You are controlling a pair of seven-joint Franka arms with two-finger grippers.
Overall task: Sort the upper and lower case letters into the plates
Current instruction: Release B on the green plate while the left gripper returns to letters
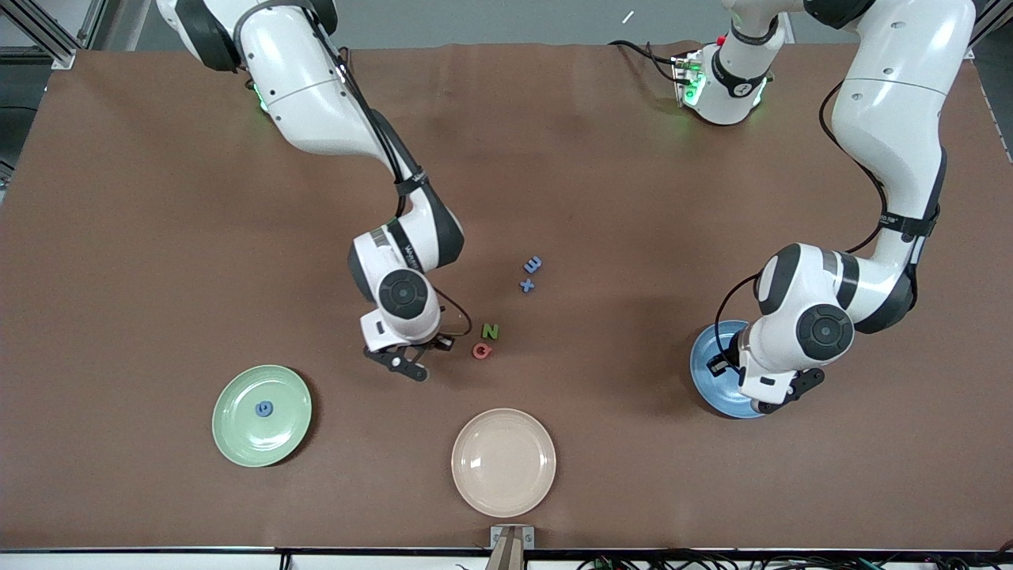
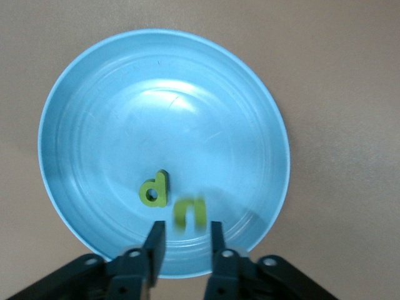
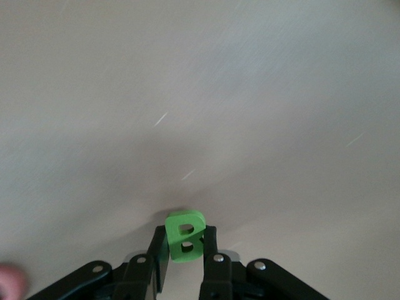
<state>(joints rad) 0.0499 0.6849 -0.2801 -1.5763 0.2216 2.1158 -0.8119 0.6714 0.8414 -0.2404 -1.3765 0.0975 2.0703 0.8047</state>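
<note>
The blue plate (image 1: 707, 370) lies toward the left arm's end of the table, partly hidden by the left arm. My left gripper (image 1: 748, 388) hovers over it, open and empty (image 2: 185, 240). In the left wrist view the blue plate (image 2: 125, 112) holds a green d (image 2: 154, 189) and a blurred yellow-green n (image 2: 189, 214) just off the fingertips. The pale green plate (image 1: 237, 439) holds one blue letter (image 1: 263, 408). My right gripper (image 1: 404, 362) is above the bare table beside the loose letters, shut on a green B (image 3: 185, 236).
A cream-beige plate (image 1: 503, 461) lies near the front edge. Loose on the table are a green N (image 1: 491, 331), a red letter (image 1: 482, 350), a blue x (image 1: 527, 286) and another blue letter (image 1: 533, 264).
</note>
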